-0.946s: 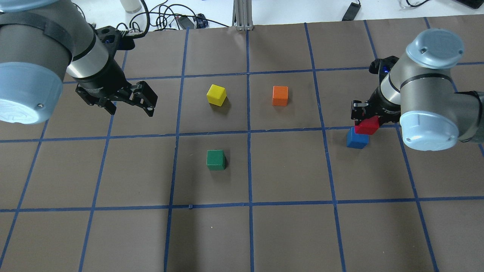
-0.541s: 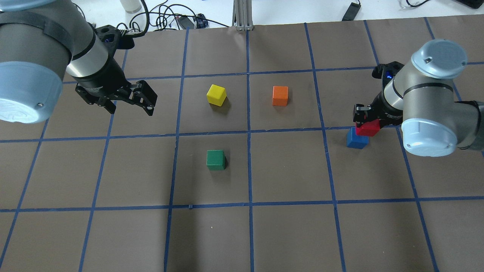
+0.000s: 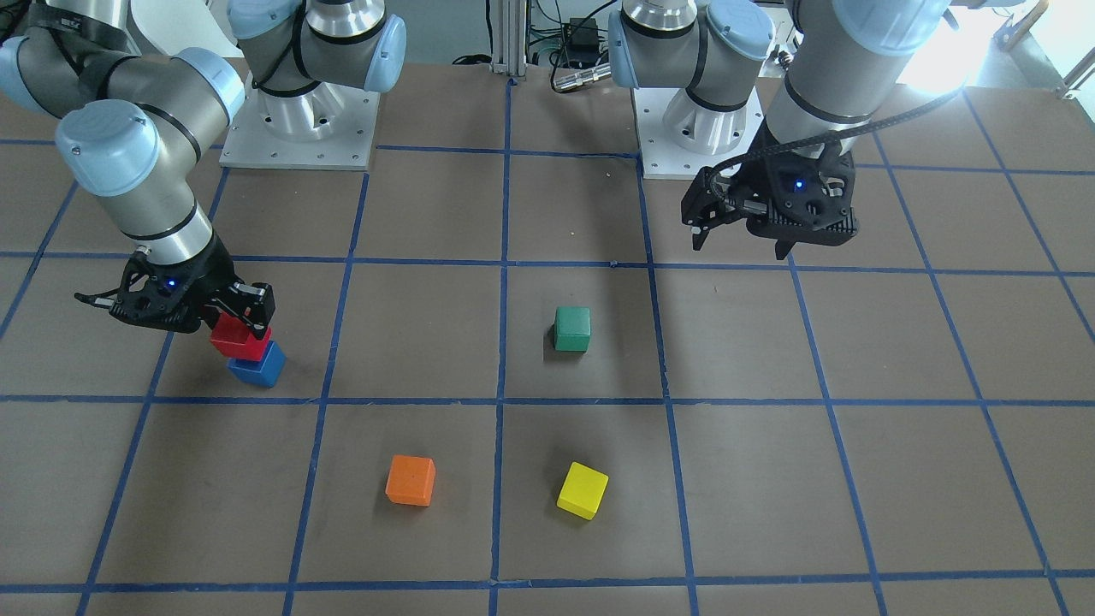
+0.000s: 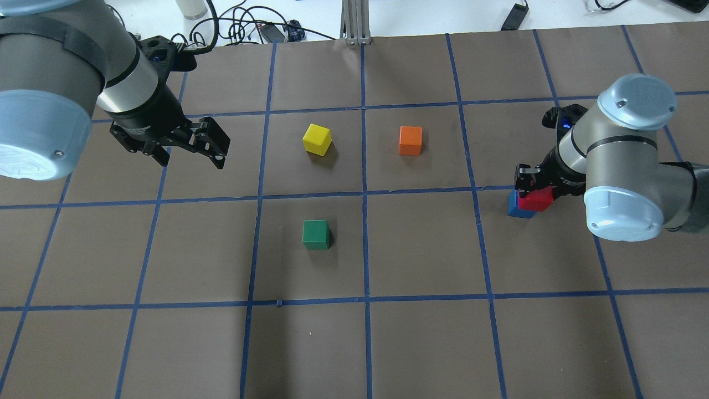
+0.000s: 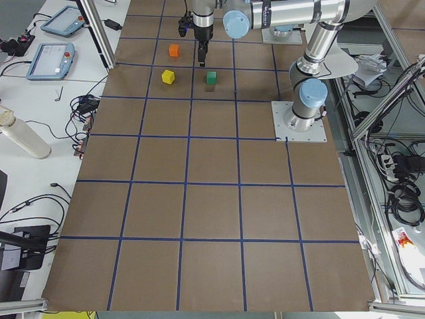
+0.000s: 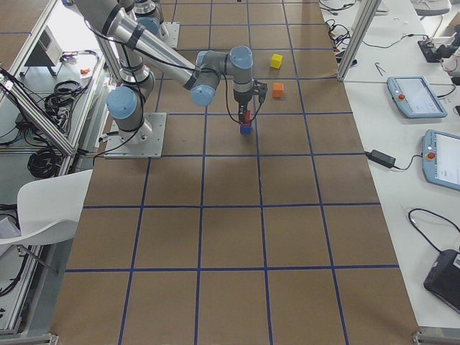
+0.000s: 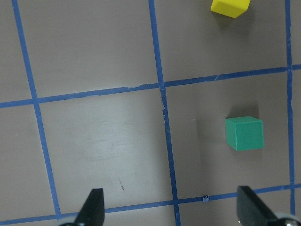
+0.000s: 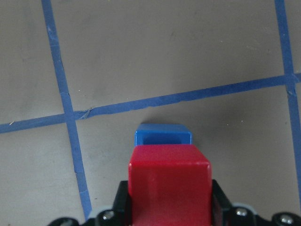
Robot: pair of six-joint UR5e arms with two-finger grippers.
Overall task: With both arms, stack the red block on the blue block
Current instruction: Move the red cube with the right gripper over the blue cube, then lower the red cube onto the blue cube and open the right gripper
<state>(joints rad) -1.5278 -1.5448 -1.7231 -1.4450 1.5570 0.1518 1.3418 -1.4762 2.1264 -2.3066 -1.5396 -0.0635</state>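
Gripping the red block (image 4: 538, 200) just over the blue block (image 4: 514, 206), the right pincer (image 4: 534, 187) should centre it squarely, lower gently to contact, then release. The left pincer (image 4: 193, 160) hangs wide open, empty.

The table (image 4: 421, 343) is being viewed from above, from across it, and from farther off at both ends. The green block (image 7: 243, 133) is being shared by the downward left wrist view and the overhead; the blue block (image 8: 163, 134) is being framed closely by the right wrist view.
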